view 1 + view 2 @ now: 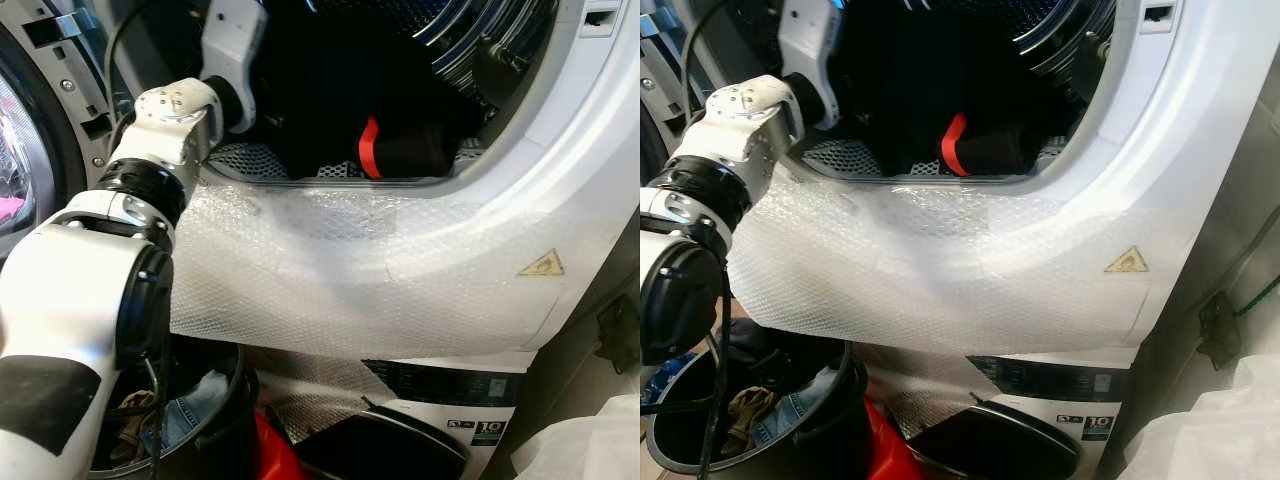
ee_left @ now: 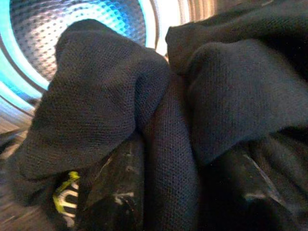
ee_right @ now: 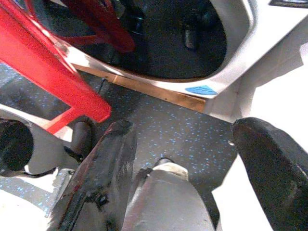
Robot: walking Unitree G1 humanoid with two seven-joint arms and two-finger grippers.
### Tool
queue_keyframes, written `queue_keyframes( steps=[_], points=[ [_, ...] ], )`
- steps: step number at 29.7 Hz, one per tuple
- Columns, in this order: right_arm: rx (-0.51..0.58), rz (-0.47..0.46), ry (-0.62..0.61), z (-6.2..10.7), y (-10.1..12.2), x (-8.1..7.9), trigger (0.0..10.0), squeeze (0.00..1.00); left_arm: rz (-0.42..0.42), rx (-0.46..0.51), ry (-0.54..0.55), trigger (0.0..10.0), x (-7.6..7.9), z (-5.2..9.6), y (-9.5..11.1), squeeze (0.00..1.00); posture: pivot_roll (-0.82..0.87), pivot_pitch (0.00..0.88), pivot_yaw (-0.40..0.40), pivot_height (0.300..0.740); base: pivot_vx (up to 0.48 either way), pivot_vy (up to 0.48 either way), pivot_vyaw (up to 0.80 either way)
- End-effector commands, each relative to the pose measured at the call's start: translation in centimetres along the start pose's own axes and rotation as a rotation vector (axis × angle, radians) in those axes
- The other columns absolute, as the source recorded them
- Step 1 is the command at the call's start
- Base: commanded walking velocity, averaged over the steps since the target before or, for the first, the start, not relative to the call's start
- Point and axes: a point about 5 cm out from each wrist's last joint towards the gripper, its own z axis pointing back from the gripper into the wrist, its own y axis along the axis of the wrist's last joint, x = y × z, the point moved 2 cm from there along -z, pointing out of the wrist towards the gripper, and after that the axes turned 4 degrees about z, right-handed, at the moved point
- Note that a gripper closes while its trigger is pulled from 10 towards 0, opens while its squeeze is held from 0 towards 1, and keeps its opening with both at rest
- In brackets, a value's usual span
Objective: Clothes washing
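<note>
Left gripper (image 2: 159,192): inside drum (image 1: 480,40), apparently clenched on one dark garment (image 2: 159,120).
Right gripper (image 3: 192,168): spread, empty, above floor (image 3: 168,130).
Bin (image 1: 820,420): one.

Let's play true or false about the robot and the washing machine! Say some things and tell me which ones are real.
1. The robot's left arm reaches into the washing machine's drum. True.
2. The clothes in the drum are bright yellow. False: the dark clothes are nearly black, with a red band on one piece.
3. Bubble wrap covers the machine's front below the opening. True.
4. The bucket on the floor is empty. False: it holds clothes, some of them denim.
5. The right gripper is inside the drum too. False: it hangs open above the speckled floor.
</note>
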Motion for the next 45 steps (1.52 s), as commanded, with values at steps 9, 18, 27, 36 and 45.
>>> queue_keyframes(
  steps=[9,18,27,36,45],
  points=[
    [-0.014,0.020,0.035,0.0,0.1,-1.4,10.0,0.00,0.013,0.043,-0.096,10.0,0.4,-0.1,2.0,1.00,-0.11,0.000,0.142,0.740,0.000,0.000,0.00],
    [0.014,0.093,0.073,-0.6,1.6,-0.9,10.0,0.00,-0.001,0.014,0.087,10.0,-1.8,0.7,1.3,1.00,-0.06,0.000,0.087,0.740,0.000,0.000,0.00],
    [0.027,0.123,0.083,-1.0,2.5,-0.4,10.0,0.00,-0.056,-0.052,0.091,10.0,-1.8,0.7,0.6,1.00,-0.03,0.000,0.071,0.740,0.000,0.000,0.00],
    [0.067,0.158,0.119,-1.3,3.8,-0.4,10.0,0.00,-0.077,-0.065,0.027,10.0,-0.9,0.3,0.7,1.00,-0.03,0.000,0.065,0.740,0.000,0.000,0.00],
    [0.066,0.148,0.158,-1.2,3.7,-2.1,10.0,0.00,-0.122,-0.126,0.041,10.0,-1.2,0.5,-0.1,1.00,0.01,0.000,0.071,0.740,0.000,0.000,0.00]
  ],
)
